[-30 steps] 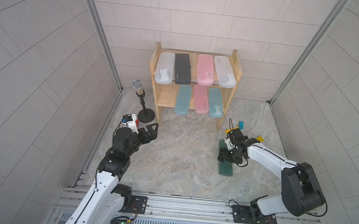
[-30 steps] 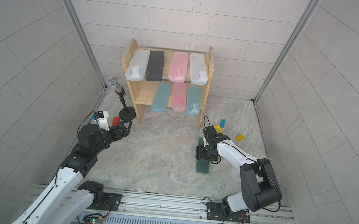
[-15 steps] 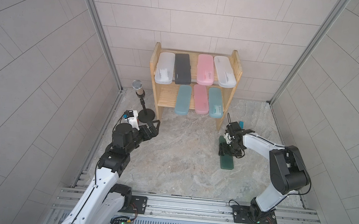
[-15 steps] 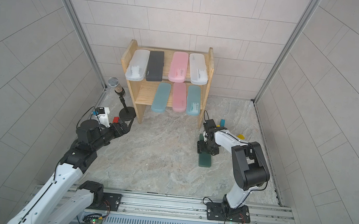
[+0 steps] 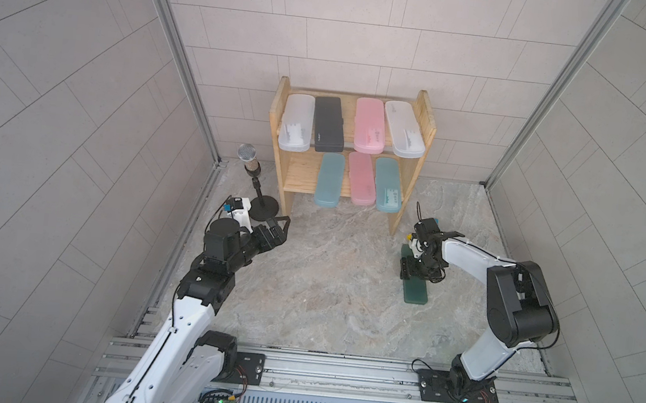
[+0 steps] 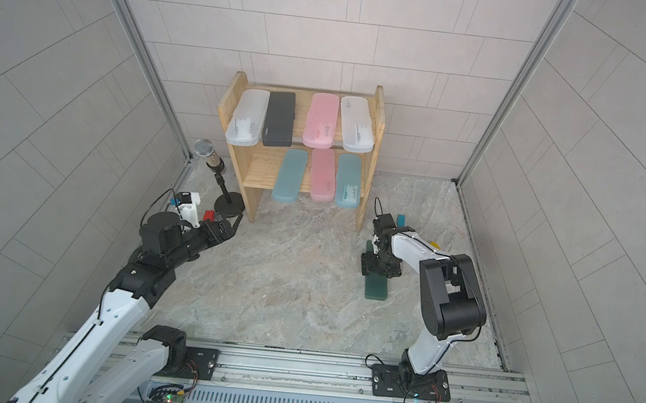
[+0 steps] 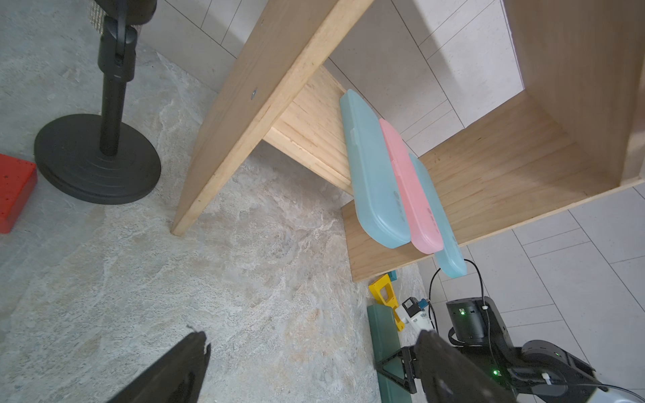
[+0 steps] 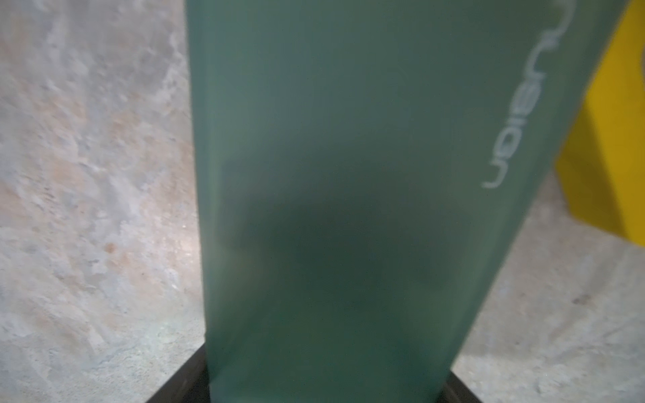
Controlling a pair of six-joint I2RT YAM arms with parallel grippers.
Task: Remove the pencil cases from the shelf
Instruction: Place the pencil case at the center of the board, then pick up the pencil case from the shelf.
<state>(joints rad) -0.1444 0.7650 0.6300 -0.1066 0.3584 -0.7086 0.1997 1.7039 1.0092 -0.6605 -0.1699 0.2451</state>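
The pine shelf stands at the back wall. Its upper tier holds a frosted white, a black, a pink and another frosted white pencil case. On the lower tier lie a teal, a pink and a teal case. A dark green case lies flat on the floor right of the shelf. My right gripper straddles it, jaws close against its long edges; the wrist view is blurred. My left gripper is open and empty, facing the lower tier.
A microphone on a round black stand is left of the shelf, with a red block beside it. A yellow triangular frame and a small teal block lie by the shelf's right leg, near the green case. Tiled walls enclose three sides.
The right arm's elbow has swung in and back while its gripper stayed over the dark green case on the floor. The left gripper has edged slightly toward the shelf.
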